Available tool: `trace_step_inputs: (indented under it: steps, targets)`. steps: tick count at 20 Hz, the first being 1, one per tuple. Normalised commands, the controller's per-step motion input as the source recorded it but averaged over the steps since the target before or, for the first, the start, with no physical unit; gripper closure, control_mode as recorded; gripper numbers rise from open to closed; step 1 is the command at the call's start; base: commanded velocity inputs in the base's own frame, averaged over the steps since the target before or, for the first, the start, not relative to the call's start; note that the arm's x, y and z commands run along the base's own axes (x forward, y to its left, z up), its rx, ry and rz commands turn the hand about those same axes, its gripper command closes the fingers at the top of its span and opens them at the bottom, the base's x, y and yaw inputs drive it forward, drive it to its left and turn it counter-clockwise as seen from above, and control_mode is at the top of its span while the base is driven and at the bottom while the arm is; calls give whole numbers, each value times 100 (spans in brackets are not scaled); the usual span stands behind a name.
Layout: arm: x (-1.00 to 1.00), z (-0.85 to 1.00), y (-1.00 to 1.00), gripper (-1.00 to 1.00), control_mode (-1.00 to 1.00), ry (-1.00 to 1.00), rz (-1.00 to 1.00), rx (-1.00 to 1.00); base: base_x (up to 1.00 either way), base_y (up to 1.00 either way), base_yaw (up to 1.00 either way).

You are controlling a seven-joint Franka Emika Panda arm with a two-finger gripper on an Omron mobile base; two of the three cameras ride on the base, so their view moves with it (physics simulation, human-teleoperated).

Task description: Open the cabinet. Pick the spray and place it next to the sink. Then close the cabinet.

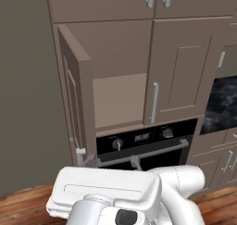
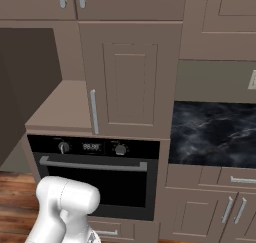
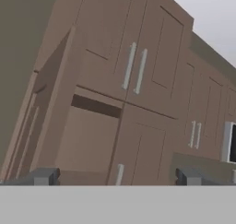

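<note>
The cabinet (image 1: 183, 71) stands above the oven. Its left door (image 1: 76, 94) is swung open toward me and its right door (image 2: 130, 82) is shut, with a silver bar handle (image 1: 154, 102). The part of the tan interior (image 1: 120, 99) that shows holds nothing. The spray and the sink are out of view. In the hand view my gripper (image 3: 117, 177) is open, fingertips wide apart, with nothing between them. It looks up at the cabinet's open door (image 3: 46, 117) and interior (image 3: 87, 144) from some way off.
A black oven (image 1: 143, 147) with a bar handle sits under the cabinet. A black marble counter (image 2: 215, 134) lies to the right, with drawers and low doors (image 2: 220, 207) beneath. More shut doors (image 1: 152, 2) run above. A grey wall (image 1: 28, 90) rises at the left.
</note>
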Motion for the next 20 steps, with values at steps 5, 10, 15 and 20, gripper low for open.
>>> trace_step_inputs:
  steps: [5, 10, 15, 20]
  targets:
    - [39, -36, 0, -100, -100, 0, -3, 0, 0, 0, 0]
    - [25, -31, 6, -100, -100, 0, 0, 0, 0, 0, 0]
    - [19, -27, 28, -100, -100, 0, -4, 0, 0, 0, 0]
    - [15, -16, 34, -100, -100, 0, -7, 0, 0, 0, 0]
